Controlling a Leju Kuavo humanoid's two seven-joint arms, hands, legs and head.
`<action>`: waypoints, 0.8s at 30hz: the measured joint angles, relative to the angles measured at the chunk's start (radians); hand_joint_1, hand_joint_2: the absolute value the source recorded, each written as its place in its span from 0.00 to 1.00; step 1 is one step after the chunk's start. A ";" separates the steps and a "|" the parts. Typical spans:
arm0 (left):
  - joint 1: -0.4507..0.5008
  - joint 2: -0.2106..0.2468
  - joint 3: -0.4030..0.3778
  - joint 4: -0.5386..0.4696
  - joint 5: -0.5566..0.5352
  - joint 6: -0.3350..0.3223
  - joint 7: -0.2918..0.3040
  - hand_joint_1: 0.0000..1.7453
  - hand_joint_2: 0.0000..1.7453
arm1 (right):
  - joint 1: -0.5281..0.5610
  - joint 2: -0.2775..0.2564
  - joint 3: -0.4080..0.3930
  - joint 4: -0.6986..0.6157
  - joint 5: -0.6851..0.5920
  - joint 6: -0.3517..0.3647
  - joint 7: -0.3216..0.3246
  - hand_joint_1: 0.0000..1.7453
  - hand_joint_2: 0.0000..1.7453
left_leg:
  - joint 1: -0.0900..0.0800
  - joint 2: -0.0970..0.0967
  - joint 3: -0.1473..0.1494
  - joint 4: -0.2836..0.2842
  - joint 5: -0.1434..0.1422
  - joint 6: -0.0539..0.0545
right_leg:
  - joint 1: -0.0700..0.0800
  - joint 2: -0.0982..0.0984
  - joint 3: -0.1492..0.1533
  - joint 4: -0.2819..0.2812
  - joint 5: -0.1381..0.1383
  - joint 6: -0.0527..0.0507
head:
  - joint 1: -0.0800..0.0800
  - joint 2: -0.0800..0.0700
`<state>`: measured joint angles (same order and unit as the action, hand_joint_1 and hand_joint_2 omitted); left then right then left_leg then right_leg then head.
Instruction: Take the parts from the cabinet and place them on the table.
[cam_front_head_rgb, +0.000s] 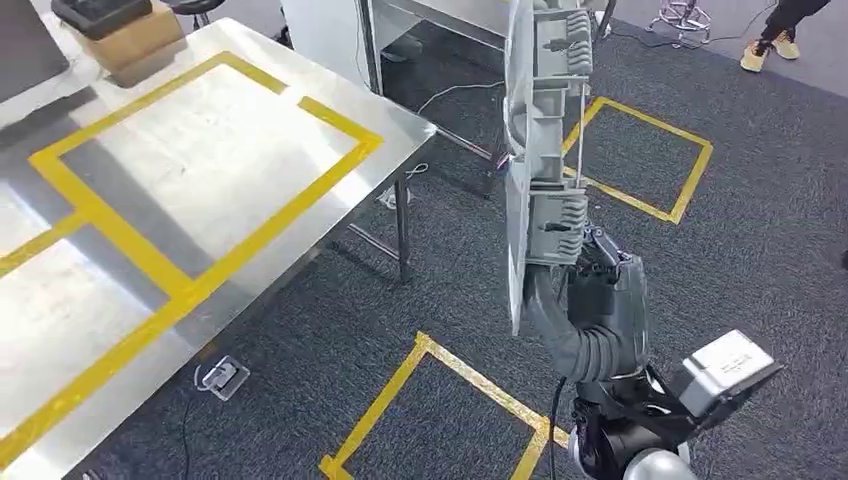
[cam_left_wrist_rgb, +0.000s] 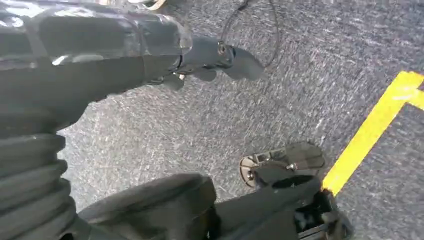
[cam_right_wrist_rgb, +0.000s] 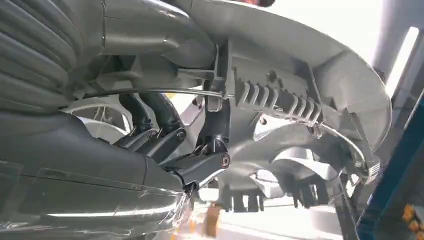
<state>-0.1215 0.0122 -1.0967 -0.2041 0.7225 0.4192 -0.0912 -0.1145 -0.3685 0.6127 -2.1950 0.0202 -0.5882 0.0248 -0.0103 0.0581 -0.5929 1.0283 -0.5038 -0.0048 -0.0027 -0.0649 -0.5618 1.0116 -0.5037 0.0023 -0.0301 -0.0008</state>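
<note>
Open carpet lies between the right hand (cam_front_head_rgb: 598, 290), gripping the tall grey part (cam_front_head_rgb: 545, 150), and the steel table (cam_front_head_rgb: 250, 170); a cardboard box (cam_front_head_rgb: 135, 40) crowds the table's far corner.

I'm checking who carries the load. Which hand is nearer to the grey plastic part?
The right. The right hand grips the grey plastic part at its lower end, holding it upright beside the table. The left hand hangs over the carpet, holding nothing.
</note>
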 joint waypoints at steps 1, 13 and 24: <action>0.001 0.000 0.000 0.000 0.003 0.001 0.000 0.00 1.00 | -0.005 0.000 0.002 0.000 -0.001 0.001 0.000 1.00 1.00 | -0.002 -0.011 -0.001 0.000 0.000 0.005 | -0.003 -0.009 0.002 -0.002 0.000 0.005 | 0.000 0.000; -0.001 -0.017 0.000 0.000 0.008 0.008 -0.003 0.00 1.00 | -0.044 0.000 -0.002 0.010 -0.057 0.019 0.000 1.00 1.00 | -0.003 -0.116 0.004 -0.006 0.010 0.021 | -0.011 0.112 -0.020 0.031 0.018 0.005 | 0.000 0.000; 0.004 -0.021 0.000 0.000 0.011 0.010 -0.010 0.00 1.00 | -0.064 0.000 0.000 0.026 -0.085 0.024 0.000 1.00 1.00 | 0.014 -0.057 -0.146 0.275 -0.100 -0.024 | -0.011 0.033 -0.006 -0.011 0.014 -0.018 | -0.016 0.000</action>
<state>-0.1173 -0.0092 -1.0967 -0.2041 0.7332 0.4288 -0.1015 -0.1784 -0.3685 0.6130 -2.1691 -0.0644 -0.5642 0.0244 0.0033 0.0011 -0.7392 1.3030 -0.6038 -0.0286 -0.0136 -0.0318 -0.5675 1.0002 -0.4892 -0.0162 -0.0458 -0.0011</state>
